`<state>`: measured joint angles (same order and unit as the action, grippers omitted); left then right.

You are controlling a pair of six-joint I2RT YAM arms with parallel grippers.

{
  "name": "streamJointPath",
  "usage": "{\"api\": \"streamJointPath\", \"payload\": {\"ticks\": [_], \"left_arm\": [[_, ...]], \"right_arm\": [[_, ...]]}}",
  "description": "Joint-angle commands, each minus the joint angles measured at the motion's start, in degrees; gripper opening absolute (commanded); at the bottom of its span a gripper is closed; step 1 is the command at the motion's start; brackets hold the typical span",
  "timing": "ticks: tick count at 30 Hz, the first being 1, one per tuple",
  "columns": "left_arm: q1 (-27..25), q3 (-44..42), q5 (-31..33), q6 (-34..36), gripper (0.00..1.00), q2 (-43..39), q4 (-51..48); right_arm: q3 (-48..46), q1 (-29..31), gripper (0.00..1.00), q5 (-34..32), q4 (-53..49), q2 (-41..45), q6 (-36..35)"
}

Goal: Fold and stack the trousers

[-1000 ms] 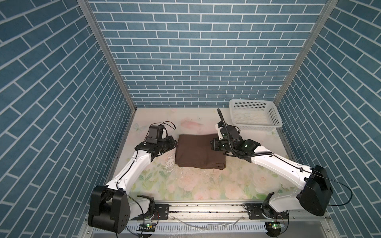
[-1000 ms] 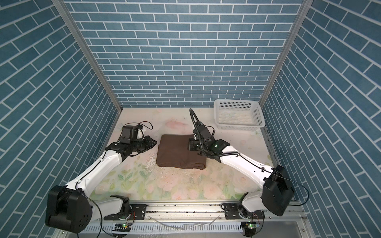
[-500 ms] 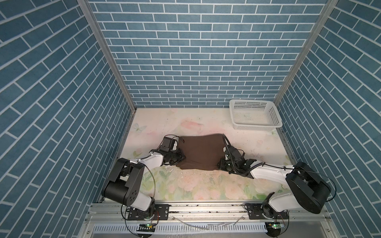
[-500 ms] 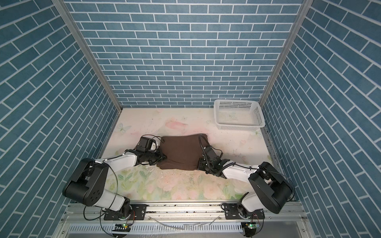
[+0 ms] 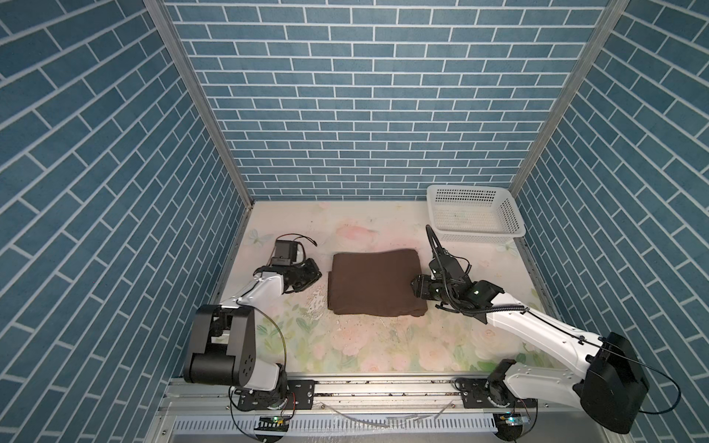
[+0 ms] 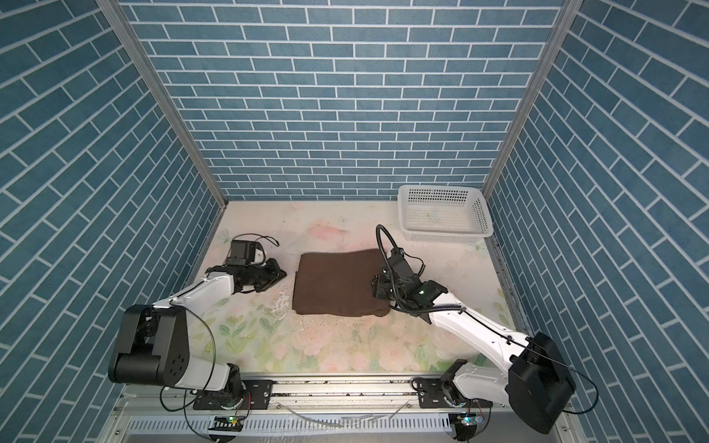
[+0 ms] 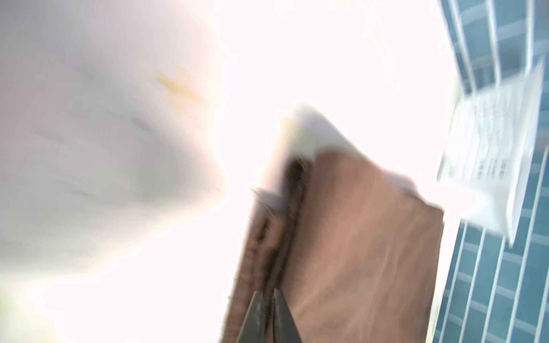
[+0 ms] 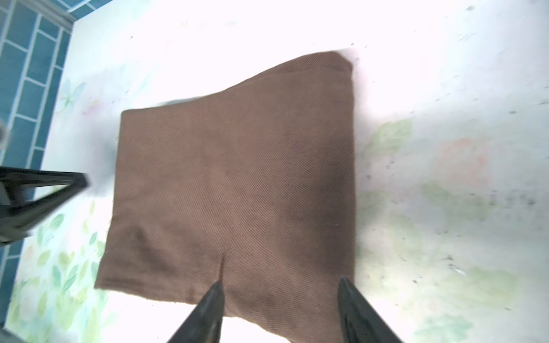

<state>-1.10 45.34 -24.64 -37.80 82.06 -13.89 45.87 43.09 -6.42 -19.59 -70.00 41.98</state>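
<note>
Left tool: my left tool [image 5: 315, 274] has its tips together and holds nothing; it sits low near the worktop's [image 5: 364, 345] left edge, just beside the trousers and apart from them.
Trousers: the trousers [image 5: 374, 284] are folded into a flat brown rectangle mid-worktop, between my tools.
Right tool: my right tool [image 5: 416, 285] has its tips apart over the fold's right side, clamping nothing; I can't tell if it touches.
Basket: the white basket [image 5: 475, 236] is at the back right corner.
Risk: a low tip could snag the thin top layer and drag the fold open or skew it.
</note>
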Motion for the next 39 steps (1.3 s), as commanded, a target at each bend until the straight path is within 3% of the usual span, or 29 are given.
{"api": "streamJointPath", "payload": {"ticks": [1,10,14,17,24,26,29,32,39], "left_arm": [[2.71,2.57,1.57,3.96,0.15,-3.52,-8.08],[2.69,2.58,2.59,6.3,0.25,-12.73,-13.16],[2.69,2.06,3.17,5.77,0.28,-15.74,-14.3],[2.86,3.36,3.96,6.81,0.28,-16.58,-16.27],[5.32,5.45,4.33,7.15,0.28,-15.92,-18.74],[5.39,5.27,4.17,6.58,0.3,-15.71,-18.25],[5.34,3.28,4.87,5.77,0.34,-14.69,-15.83],[5.32,0.83,7.46,4.24,0.35,-10.79,-12.34],[5.32,-2.04,4.65,-3.05,0.34,2.78,5.27]], "right_arm": [[0.69,-0.16,0.65,-2.05,-7.48,-5.7,-1.99],[1.65,-0.2,0.64,1.33,1.25,-17.2,0.57],[8.48,0.12,0.54,6.32,5.69,-26.71,0.48],[18.48,1.81,0.49,7.62,5.38,-34.57,-0.4],[51.84,7.08,0.5,12.65,3.52,-55.03,0.15],[57.3,7.17,0.52,13.21,3.66,-58.0,1.17],[58.71,6.99,0.55,10.7,2.97,-56.39,-0.49],[54.44,6.42,0.56,7.25,2.67,-50.65,-3.34],[33.1,3.08,0.56,2.24,8.98,-32.71,-4.22]]}}
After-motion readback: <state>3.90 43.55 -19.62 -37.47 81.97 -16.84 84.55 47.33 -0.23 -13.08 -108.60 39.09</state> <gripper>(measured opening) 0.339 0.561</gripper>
